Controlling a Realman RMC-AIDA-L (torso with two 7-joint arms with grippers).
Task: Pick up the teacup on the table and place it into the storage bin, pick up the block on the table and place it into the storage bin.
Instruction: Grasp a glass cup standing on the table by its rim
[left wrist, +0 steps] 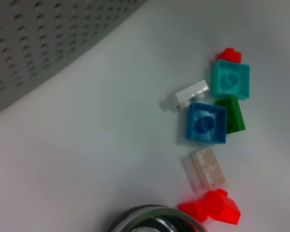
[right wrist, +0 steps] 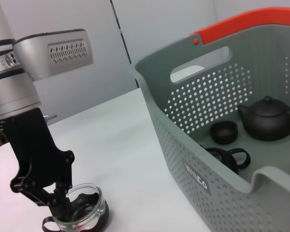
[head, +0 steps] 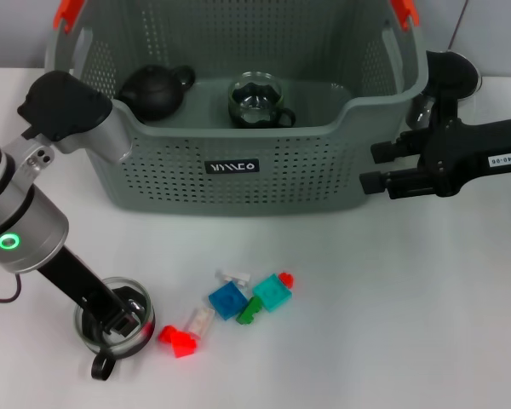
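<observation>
The storage bin sits at the far side of the white table, its far rim cut off at the top of the head view, and a wide stretch of bare table lies open in front of it. Already inside: a black teapot, a glass cup, and, in the right wrist view, a small dark bowl by the pot.

Down near the front edge, well in front of the bin's left corner, the left gripper is down at the glass teacup, both fingertips inside the rim of the cup as it stands on the table. Its black handle pokes out toward the table's front edge. The left wrist view catches only a sliver of the rim.

Just right of the teacup, the blocks lie in a loose cluster: red, clear white, blue, green, teal. The red one nearly touches the cup.

The right gripper hangs off the bin's right corner, fingers spread and holding nothing, above the table.
</observation>
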